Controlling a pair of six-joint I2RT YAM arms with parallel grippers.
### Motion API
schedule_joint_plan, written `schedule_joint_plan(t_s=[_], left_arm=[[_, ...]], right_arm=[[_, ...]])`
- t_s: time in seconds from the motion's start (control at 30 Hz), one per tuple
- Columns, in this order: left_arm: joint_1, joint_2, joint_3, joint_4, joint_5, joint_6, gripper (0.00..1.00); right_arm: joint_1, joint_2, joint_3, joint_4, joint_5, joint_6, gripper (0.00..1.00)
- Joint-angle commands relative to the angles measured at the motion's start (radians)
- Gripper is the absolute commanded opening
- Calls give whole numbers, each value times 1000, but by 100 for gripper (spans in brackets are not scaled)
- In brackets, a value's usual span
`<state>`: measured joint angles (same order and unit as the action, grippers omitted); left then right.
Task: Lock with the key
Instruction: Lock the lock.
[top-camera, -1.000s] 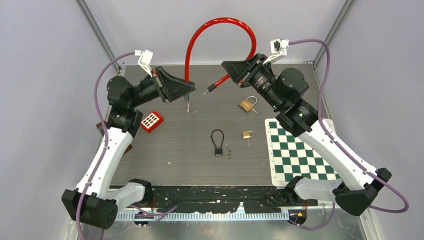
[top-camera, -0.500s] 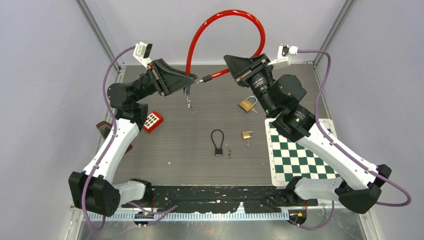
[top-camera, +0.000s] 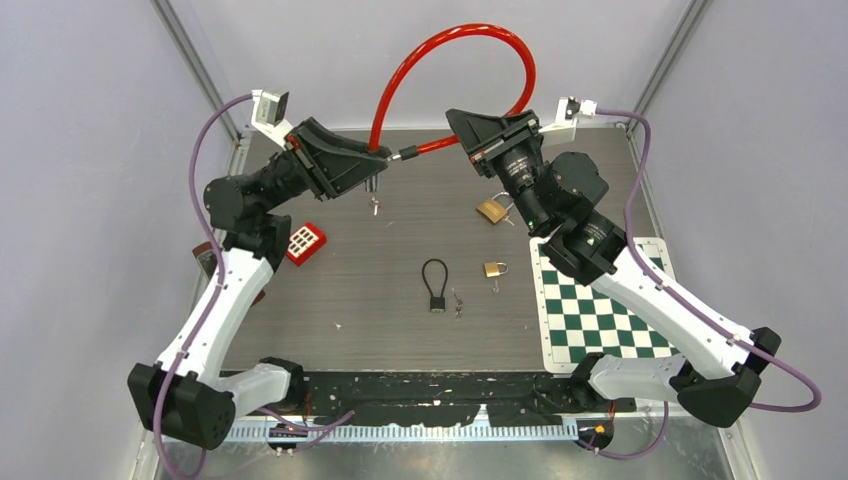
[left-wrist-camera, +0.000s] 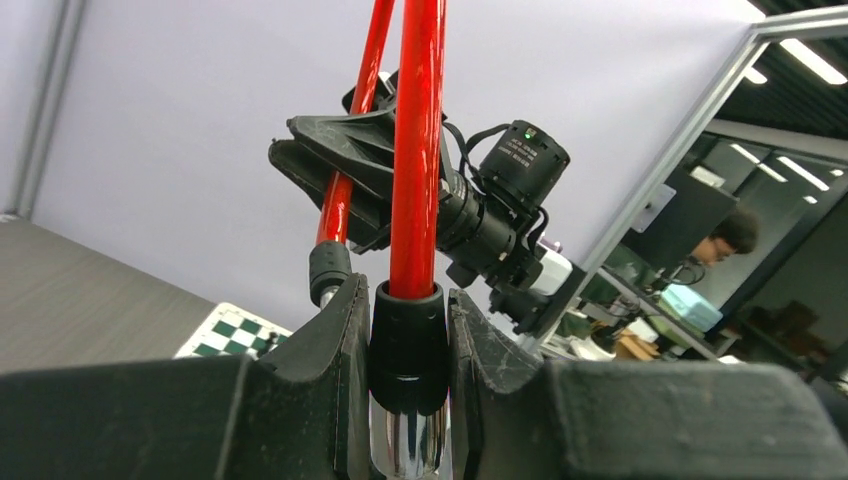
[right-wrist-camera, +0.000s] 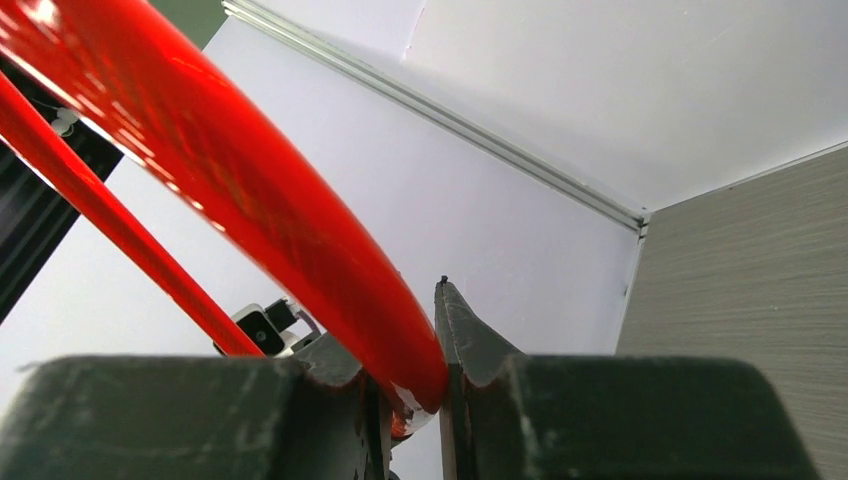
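Note:
A red cable lock (top-camera: 450, 40) arches high between both arms. My left gripper (top-camera: 378, 165) is shut on its lock body: a black collar (left-wrist-camera: 407, 340) over a chrome cylinder (left-wrist-camera: 405, 450) sits clamped between the fingers. A small key (top-camera: 374, 205) dangles below that body. My right gripper (top-camera: 462, 135) is shut on the cable (right-wrist-camera: 250, 200) a short way behind its free end. That black-tipped free end (top-camera: 407, 153) points left and sits just beside the left gripper. In the left wrist view, the tip (left-wrist-camera: 329, 272) is next to the left finger.
On the table lie two brass padlocks (top-camera: 491, 210) (top-camera: 494, 269), a small black cable padlock (top-camera: 435, 285) with loose keys (top-camera: 458, 300) beside it, a red box (top-camera: 303, 241) at the left and a green checkered mat (top-camera: 595, 305) at the right.
Both grippers have risen and tilted. The cable's free tip has swung up and left, from a little apart to right beside the lock body in the left gripper. Both grips are unchanged.

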<state>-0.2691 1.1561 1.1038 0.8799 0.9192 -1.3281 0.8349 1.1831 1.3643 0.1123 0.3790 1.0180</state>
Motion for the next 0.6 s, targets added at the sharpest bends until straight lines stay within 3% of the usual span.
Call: schedule_joint_plan(t_s=[0.0, 0.57], left_arm=[[-6, -69, 15, -132, -32, 191, 0], [-13, -91, -5, -105, -60, 233, 0]], right_arm=[[4, -36, 18, 96, -16, 76, 5], [7, 1, 37, 83, -127, 184, 5]])
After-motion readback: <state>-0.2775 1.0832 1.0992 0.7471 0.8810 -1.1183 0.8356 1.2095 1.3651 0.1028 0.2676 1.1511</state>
